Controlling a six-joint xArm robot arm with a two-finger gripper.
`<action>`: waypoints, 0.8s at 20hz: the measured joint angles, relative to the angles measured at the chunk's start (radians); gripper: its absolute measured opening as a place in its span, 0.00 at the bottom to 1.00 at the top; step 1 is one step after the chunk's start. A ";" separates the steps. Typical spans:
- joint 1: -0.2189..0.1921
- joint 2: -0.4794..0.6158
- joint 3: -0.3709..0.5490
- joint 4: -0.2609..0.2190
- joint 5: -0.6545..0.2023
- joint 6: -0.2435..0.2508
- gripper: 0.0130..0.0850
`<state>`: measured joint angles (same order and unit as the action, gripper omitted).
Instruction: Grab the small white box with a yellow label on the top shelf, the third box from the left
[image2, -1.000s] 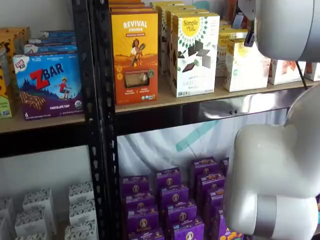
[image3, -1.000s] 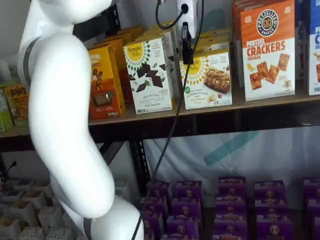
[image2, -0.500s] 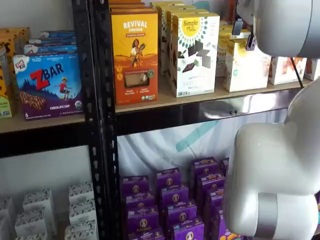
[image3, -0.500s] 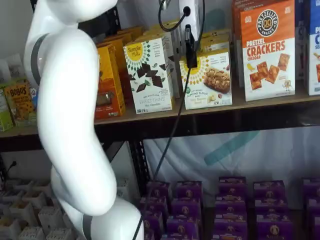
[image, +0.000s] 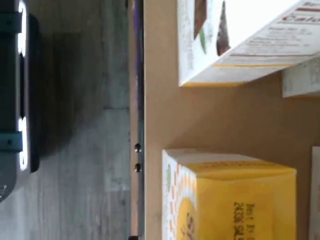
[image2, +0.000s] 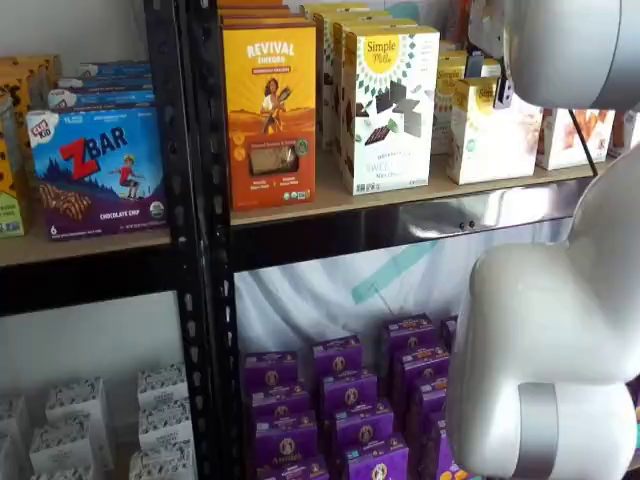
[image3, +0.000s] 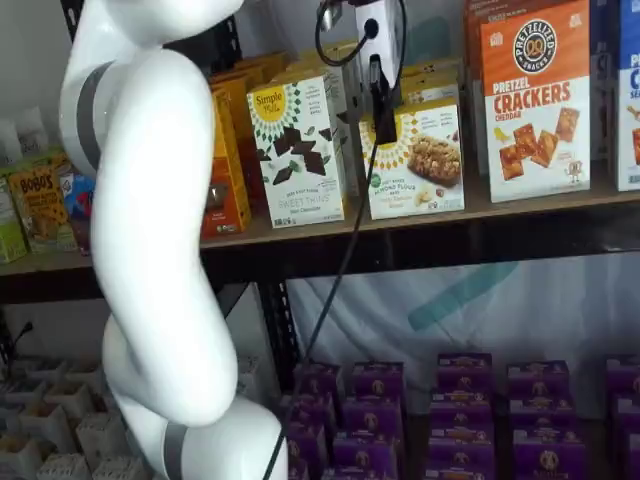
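The small white box, short, with a yellow round logo and a yellow top edge, stands on the top shelf in both shelf views. My gripper hangs just in front of the box's upper left corner. One black finger shows side-on under the white body, so no gap can be judged. In a shelf view the gripper is mostly hidden behind the arm. The wrist view shows the box's yellow top close below on the tan board.
A taller white box with dark chocolate squares stands left of the small box, and an orange pretzel cracker box stands to its right. The white arm fills the left foreground. Purple boxes fill the shelf below.
The arm's elbow has swung to the right. The gripper has edged slightly right and down, closer to the small white box. The boxes have not moved.
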<state>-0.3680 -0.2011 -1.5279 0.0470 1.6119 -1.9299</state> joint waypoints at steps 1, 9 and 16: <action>0.004 0.002 -0.002 -0.009 0.004 0.003 1.00; 0.031 0.008 -0.002 -0.052 0.032 0.026 1.00; 0.033 0.006 0.004 -0.047 0.034 0.029 0.83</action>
<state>-0.3352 -0.1953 -1.5237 -0.0001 1.6455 -1.9010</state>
